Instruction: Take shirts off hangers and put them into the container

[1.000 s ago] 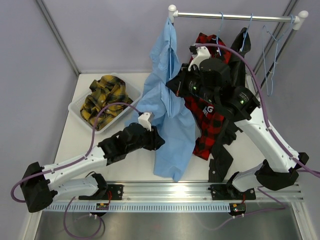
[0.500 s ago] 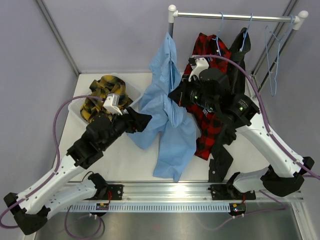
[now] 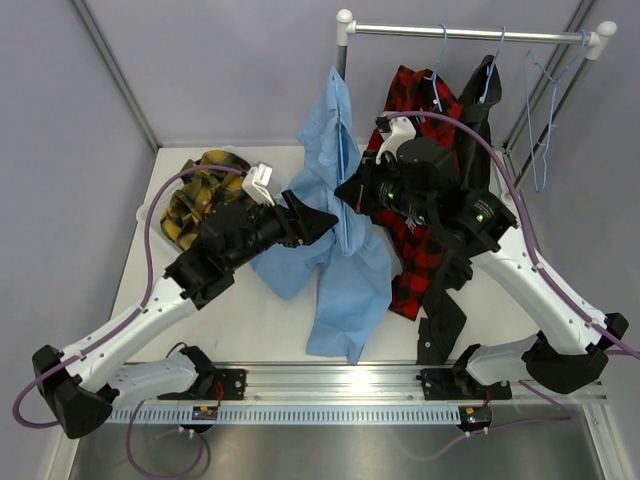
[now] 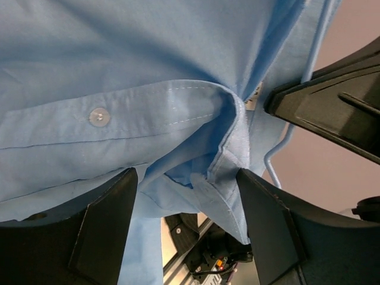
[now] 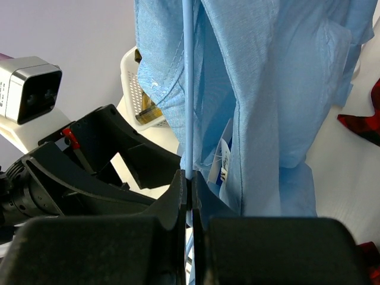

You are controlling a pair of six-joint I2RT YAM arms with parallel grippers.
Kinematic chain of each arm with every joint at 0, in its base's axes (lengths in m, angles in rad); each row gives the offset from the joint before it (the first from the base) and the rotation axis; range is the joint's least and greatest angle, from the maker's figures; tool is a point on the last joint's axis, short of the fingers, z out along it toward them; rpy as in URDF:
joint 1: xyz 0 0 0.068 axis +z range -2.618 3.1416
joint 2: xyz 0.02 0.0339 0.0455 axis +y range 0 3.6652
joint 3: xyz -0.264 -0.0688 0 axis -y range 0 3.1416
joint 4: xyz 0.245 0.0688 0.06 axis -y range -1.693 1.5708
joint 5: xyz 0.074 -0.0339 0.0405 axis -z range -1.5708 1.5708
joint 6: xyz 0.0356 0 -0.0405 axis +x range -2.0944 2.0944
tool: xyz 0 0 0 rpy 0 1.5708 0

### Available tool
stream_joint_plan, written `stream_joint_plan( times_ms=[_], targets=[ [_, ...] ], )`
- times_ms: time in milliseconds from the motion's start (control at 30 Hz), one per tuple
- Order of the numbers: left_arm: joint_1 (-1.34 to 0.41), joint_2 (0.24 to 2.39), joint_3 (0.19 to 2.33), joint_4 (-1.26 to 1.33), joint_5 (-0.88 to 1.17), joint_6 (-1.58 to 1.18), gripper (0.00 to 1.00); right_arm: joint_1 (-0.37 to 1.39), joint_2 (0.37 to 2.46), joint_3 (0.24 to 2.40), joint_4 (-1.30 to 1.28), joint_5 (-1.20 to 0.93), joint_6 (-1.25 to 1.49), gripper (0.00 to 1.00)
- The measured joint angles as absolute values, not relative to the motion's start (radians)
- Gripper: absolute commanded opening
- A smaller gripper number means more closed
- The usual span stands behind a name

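A light blue shirt point(image 3: 335, 245) hangs from a pale-blue wire hanger point(image 5: 188, 89), its hem lying on the table. My right gripper point(image 5: 190, 178) is shut on that hanger wire and holds it up by the collar point(image 3: 352, 188). At the shirt's left side, near the collar, my left gripper point(image 3: 316, 220) is open. Blue button-placket cloth point(image 4: 178, 119) hangs between its fingers point(image 4: 110, 225). The container point(image 3: 150, 222) at the left holds a yellow-and-black plaid shirt point(image 3: 205, 190). A red-and-black plaid shirt point(image 3: 415, 250) and a black shirt point(image 3: 482, 95) hang on hangers from the rail.
The white-capped metal rail point(image 3: 470, 34) crosses the back right, with one bare hanger point(image 3: 540, 120) at its right end. The right arm point(image 3: 520, 260) stands in front of the hanging shirts. Grey walls close in the left and back.
My left gripper has opened, lifted off the shirt's lower part, and moved up to the cloth near the collar. The right gripper has stayed holding the hanger.
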State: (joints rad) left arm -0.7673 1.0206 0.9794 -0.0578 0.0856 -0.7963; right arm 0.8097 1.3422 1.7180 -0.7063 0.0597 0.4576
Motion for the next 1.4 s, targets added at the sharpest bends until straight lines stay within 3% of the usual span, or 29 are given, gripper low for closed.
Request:
stream_joint_plan(
  times_ms=[167,233,267,300,367,400,433,667,1167,1400],
  targets=[
    [-0.767,1.04,0.982,-0.026,0.113,-0.815,0.58,0.809,1.349,1.718,-0.699,0.058,0.459,0.0],
    [-0.767,1.058,0.982,-0.014,0.123,-0.82,0.45,0.809,1.358,1.718,-0.699,0.058,0.462,0.0],
    [-0.767,1.061,0.982,-0.012,0.125,-0.821,0.45,0.809,1.362,1.718,-0.699,0.057,0.464,0.0],
    [-0.768,1.069,0.983,-0.006,0.129,-0.821,0.32,0.809,1.367,1.718,-0.699,0.056,0.466,0.0],
    [-0.768,1.081,0.984,-0.001,0.133,-0.825,0.21,0.809,1.374,1.718,-0.699,0.05,0.471,0.0],
    [-0.768,1.085,0.984,0.002,0.134,-0.828,0.06,0.809,1.376,1.718,-0.699,0.046,0.474,0.0],
    [-0.768,1.09,0.984,0.007,0.136,-0.833,0.0,0.809,1.377,1.718,-0.699,0.04,0.477,0.0],
    [-0.776,1.114,0.984,0.036,0.093,-0.797,0.0,0.801,1.378,1.727,-0.723,0.007,0.501,0.0],
    [-0.74,1.232,0.864,-0.04,-0.226,-0.749,0.0,0.799,1.316,1.833,-0.807,-0.085,0.579,0.0],
    [-0.68,1.219,0.981,-0.157,-0.258,-0.731,0.0,0.799,1.184,1.703,-0.901,-0.145,0.522,0.0]
  ],
)
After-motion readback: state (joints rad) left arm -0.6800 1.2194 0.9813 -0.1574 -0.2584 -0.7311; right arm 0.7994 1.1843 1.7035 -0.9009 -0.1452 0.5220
